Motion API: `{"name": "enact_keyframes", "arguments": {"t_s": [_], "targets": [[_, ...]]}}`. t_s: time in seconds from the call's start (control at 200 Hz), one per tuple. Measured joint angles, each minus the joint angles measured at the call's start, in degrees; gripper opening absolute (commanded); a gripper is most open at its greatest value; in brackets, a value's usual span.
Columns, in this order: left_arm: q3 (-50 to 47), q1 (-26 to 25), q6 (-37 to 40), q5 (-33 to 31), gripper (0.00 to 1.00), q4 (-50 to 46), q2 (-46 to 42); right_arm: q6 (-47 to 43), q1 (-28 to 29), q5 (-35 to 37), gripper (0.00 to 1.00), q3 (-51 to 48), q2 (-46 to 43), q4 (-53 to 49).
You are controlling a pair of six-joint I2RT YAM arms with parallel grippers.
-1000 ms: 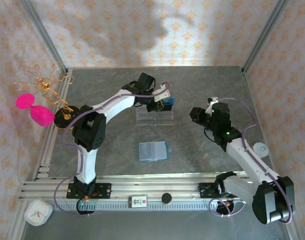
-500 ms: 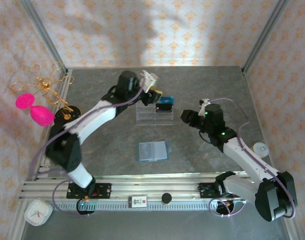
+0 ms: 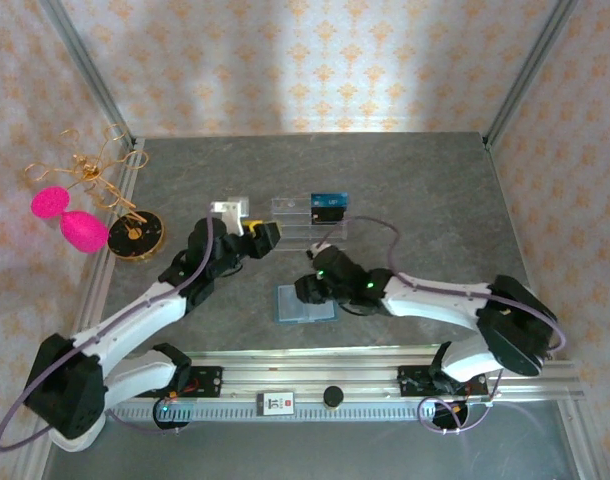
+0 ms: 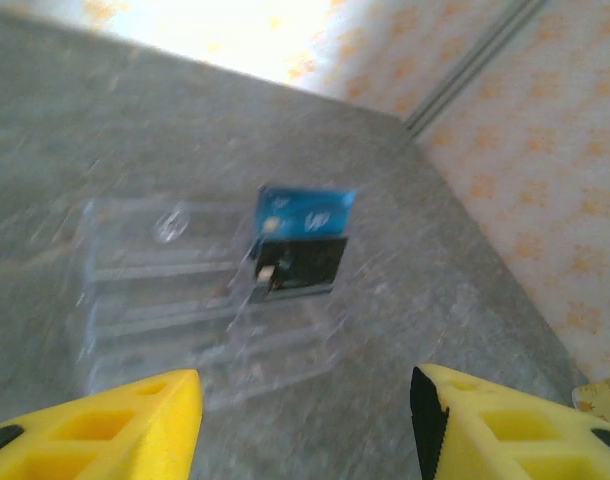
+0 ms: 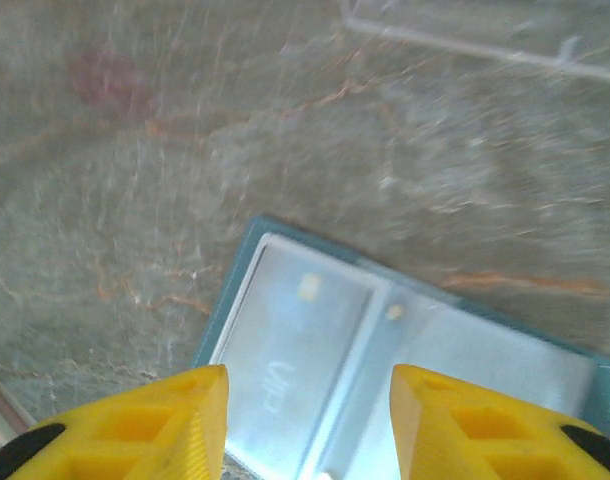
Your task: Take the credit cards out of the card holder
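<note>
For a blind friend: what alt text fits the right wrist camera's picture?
The yellow right gripper, jaws apart, hovers over an open teal card holder lying flat on the grey table, pale cards facing up. A clear stand edges in at the top.

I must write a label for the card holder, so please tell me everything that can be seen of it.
The card holder is a small bifold wallet, lying open and flat, inside up, on the grey marbled table, nearer the arms than the clear stand. Its rim is teal; its two sides, split by a centre fold, hold pale blue-grey, slightly glossy cards, one with a chip and "VIP". The right gripper hangs over it, jaws open; contact cannot be told.
</note>
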Motion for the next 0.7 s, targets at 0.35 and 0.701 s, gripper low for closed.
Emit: {"name": "enact_keyframes", "arguments": {"t_s": [0.35,0.701], "targets": [[-10.4,0.0,-8.2,-6.7,0.54,-10.5,-12.0,-2.6,7.3,9.1,0.43,9.0,13.5,-1.7],[-10.7,0.0,-8.2,-7.3,0.52,-13.4,-14.4,-2.3,9.7,16.9,0.21,12.0,20.0,-5.2]]}}
